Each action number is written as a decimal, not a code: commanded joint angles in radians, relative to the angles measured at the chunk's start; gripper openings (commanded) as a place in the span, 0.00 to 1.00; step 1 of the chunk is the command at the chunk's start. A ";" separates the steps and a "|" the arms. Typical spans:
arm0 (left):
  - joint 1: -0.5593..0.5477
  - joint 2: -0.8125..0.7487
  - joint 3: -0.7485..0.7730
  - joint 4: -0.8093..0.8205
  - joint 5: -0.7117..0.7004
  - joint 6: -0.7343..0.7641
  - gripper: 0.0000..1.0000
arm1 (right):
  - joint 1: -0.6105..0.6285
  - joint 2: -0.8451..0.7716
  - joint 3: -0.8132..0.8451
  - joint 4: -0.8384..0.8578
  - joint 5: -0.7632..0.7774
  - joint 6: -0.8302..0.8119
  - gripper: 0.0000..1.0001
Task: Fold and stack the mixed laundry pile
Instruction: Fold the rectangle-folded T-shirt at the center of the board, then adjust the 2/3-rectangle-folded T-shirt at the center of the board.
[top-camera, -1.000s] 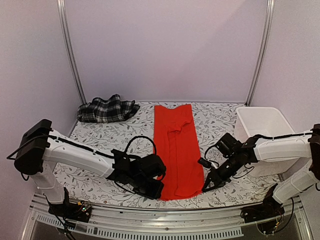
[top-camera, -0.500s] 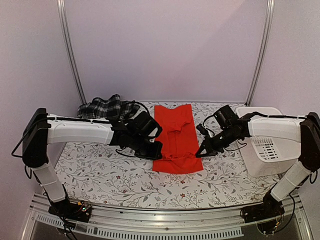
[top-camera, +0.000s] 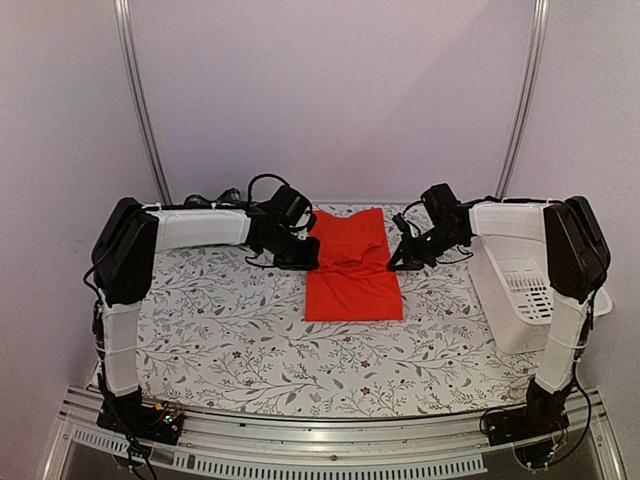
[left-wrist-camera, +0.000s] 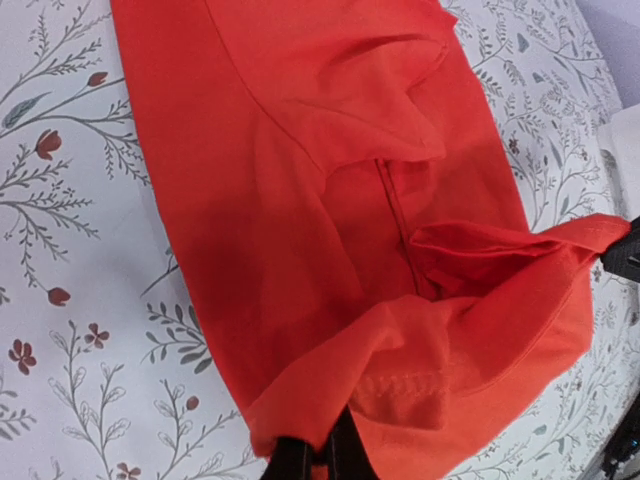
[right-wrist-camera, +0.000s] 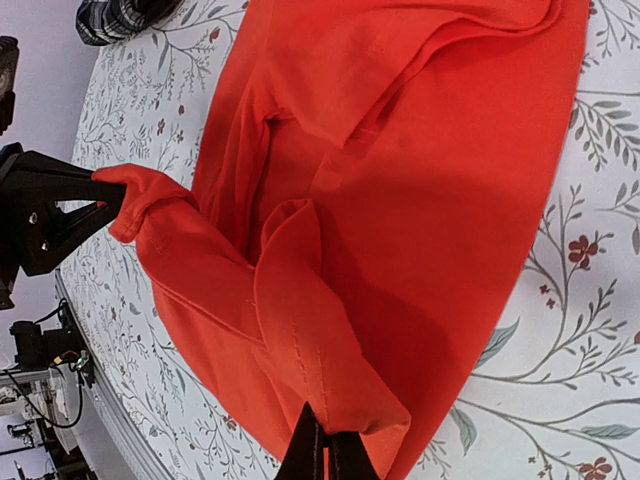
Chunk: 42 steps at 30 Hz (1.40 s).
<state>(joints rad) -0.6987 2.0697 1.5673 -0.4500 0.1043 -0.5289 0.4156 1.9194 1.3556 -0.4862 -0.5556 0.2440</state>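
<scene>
Two hem corners of the red shirt (top-camera: 350, 290) sit clenched in my left end effector (top-camera: 309, 263) and right end effector (top-camera: 394, 266), so I can lay the fold square.

**One high view, two close ones**

The fixed camera hangs high at the near edge, looking down and forward across the whole table (top-camera: 220, 330). The wrist cameras ride close, each peering along its own jaws just over the cloth. All three share the red shirt (top-camera: 350, 268). The right wrist view also catches the left gripper (right-wrist-camera: 98, 192) across it.
</scene>
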 joint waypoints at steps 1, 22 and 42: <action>0.026 0.080 0.089 0.015 0.036 0.042 0.00 | -0.018 0.086 0.095 0.003 -0.001 -0.029 0.00; 0.128 0.213 0.260 0.021 0.090 0.064 0.37 | -0.073 0.306 0.370 -0.070 -0.022 -0.036 0.30; -0.007 -0.085 -0.233 0.403 0.461 -0.052 0.50 | 0.056 0.004 -0.062 0.072 -0.381 0.021 0.38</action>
<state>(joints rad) -0.6266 1.9217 1.3590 -0.1951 0.4526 -0.5041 0.3988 1.8969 1.3426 -0.5110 -0.7975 0.2150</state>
